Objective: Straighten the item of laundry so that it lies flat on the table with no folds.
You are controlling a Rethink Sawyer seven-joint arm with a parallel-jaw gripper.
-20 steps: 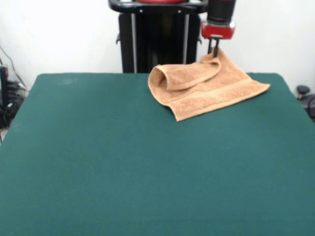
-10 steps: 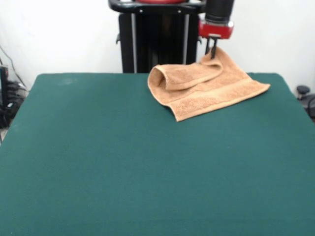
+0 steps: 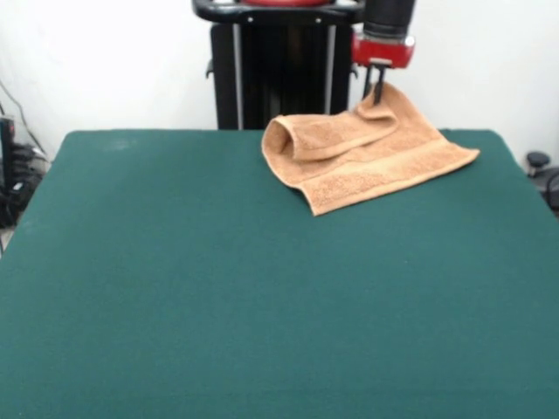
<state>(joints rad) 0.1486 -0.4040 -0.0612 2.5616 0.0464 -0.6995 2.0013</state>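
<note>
My feed, front view only. Orange-tan towel (image 3: 371,157) sits at the far right part of the green worktop (image 3: 218,288), close to the far edge, well apart from the near and left sides. Not flat: its left portion is folded back on itself into a rolled loop with an open mouth facing left; a band stripe runs across the lower layer, which lies spread toward the right with one corner pointing to the right edge of the worktop and another corner toward me. The far corner of the towel is lifted into a peak. Tool (image 3: 377,94) comes down from above on a red and black wrist, its dark fingertips clenched on that raised peak of the towel, cloth pinched between them. Black pedestal frame (image 3: 271,61) stands behind the worktop against a white wall (image 3: 105,61).
</note>
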